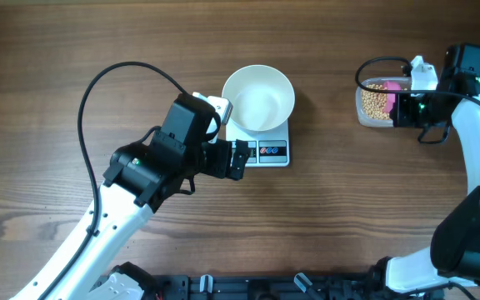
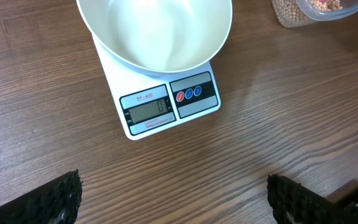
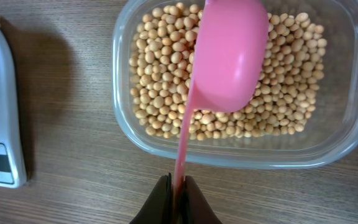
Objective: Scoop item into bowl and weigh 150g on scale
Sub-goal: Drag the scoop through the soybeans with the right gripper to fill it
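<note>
Overhead: white bowl sits on the scale at centre, left gripper released just left of it; upper right, right gripper clenches a pink scoop over beans in a clear tub.

Cropping the bowl at the left wrist view's top edge; hiding the rear of the scale beneath it; masking some beans under the pink scoop; cutting both left fingers at the bottom edge.
</note>
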{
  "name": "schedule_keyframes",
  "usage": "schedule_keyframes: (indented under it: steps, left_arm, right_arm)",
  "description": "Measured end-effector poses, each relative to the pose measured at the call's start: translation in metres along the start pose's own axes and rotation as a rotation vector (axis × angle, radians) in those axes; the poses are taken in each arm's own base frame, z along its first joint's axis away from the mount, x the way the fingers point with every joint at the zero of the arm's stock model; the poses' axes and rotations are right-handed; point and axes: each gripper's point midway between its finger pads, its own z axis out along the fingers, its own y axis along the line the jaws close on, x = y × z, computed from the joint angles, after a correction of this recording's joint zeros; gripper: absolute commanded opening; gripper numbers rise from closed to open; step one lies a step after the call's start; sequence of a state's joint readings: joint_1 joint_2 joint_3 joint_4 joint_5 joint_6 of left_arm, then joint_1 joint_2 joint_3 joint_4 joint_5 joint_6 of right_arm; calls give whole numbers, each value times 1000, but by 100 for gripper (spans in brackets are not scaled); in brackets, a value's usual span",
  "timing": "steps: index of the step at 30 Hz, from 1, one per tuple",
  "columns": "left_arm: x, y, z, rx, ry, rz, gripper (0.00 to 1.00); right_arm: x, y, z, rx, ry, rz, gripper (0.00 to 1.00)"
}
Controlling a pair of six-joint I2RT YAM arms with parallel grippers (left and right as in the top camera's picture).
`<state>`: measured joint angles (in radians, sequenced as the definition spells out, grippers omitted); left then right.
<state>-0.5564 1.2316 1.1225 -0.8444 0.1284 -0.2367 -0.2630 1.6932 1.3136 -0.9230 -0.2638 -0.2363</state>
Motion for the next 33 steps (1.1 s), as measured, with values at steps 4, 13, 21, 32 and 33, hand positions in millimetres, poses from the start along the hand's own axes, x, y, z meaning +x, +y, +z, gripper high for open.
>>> schedule_keyframes:
  steps: [4, 13, 21, 32, 33]
  left_arm:
    - [0, 0, 0, 0, 0, 0, 100]
    - [0, 0, 0, 0, 0, 0, 100]
    - [0, 0, 0, 0, 0, 0, 100]
    - [0, 0, 0, 0, 0, 0, 100]
    - [0, 0, 0, 0, 0, 0, 100]
  right_arm:
    - [1, -2, -1, -41, -6, 30, 4]
    - [6, -7, -8, -131, -22, 99, 4]
    - [5, -3, -9, -155, -29, 93, 4]
    - [2, -5, -10, -176, -54, 106, 4]
    - [1, -6, -10, -181, -60, 108, 4]
